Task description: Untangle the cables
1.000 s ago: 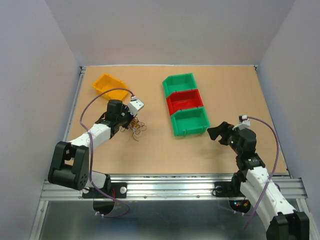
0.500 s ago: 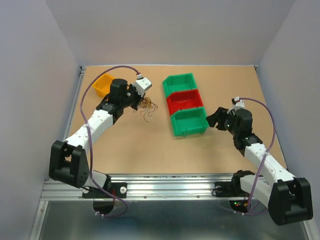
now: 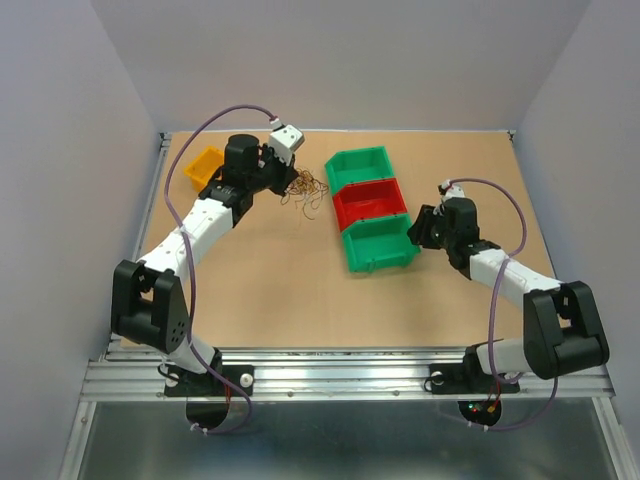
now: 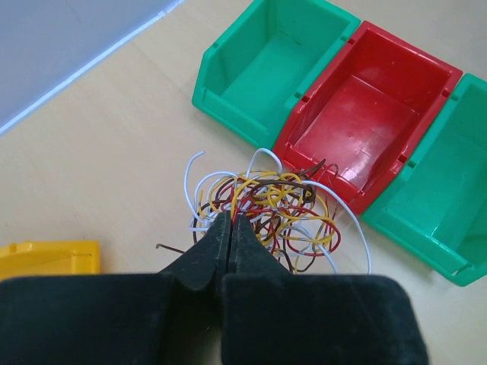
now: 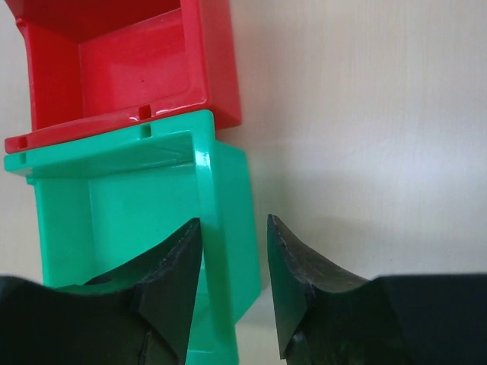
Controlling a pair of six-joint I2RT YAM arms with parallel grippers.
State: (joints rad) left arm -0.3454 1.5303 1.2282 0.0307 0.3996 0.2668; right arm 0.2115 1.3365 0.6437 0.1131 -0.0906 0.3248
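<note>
Since the cables (image 4: 266, 205) are pinched only at their near edge, the tangle is best handled slowly, so that no loop is caught on the rim of the red bin (image 4: 365, 114) just beside it. The clump is found left of the row of bins, close to the red one and the far green bin (image 3: 358, 167); it is lifted clear of the desk (image 3: 300, 290). It is judged that one strand should be drawn out by a free end while the rest is held firm.

No clear long axis is shown: a roundish mass of yellow, reddish, dark brown and whitish loops is spread away from the fingertips toward the red bin. A white end is curled off to one side, and a dark end is stuck out near the grip.

The left end effector (image 4: 230, 220) is fully closed on a few strands. The right end effector (image 5: 234, 228) is set about half open, astride the side wall of the near green bin (image 5: 221, 190), with nothing clamped. A yellow bin (image 3: 203, 165) is left behind the left arm.
</note>
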